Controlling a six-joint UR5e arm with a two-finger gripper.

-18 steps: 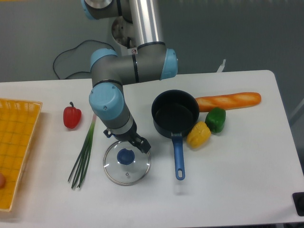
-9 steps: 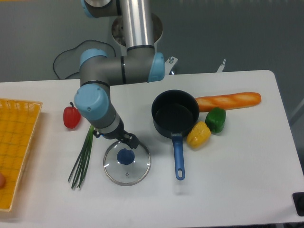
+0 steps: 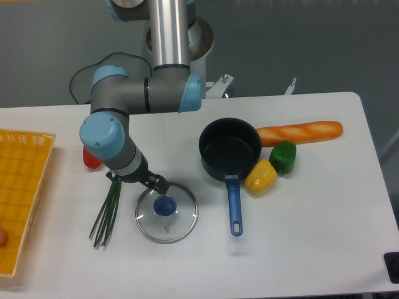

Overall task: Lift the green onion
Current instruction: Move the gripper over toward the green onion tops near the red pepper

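The green onion [image 3: 107,212] lies on the white table left of the glass lid, its dark stalks running from under the arm down to the lower left. Its upper end is hidden beneath the arm's blue-and-grey wrist. My gripper [image 3: 134,179] hangs under that wrist, just above the onion's upper part and the lid's upper-left rim. Dark parts of it stick out below the wrist, and the jaws stand open, but I cannot make out whether they touch the onion.
A glass lid [image 3: 166,210] with a blue knob lies right of the onion. A red pepper [image 3: 90,160] peeks out behind the wrist. A black pan [image 3: 230,148], yellow pepper [image 3: 260,176], green pepper [image 3: 283,156] and baguette [image 3: 300,131] sit to the right, a yellow basket [image 3: 19,187] at the left edge.
The arm has swung left, carrying the gripper from over the lid's knob to over the onion's upper end. The red pepper is now partly covered. No object has moved.
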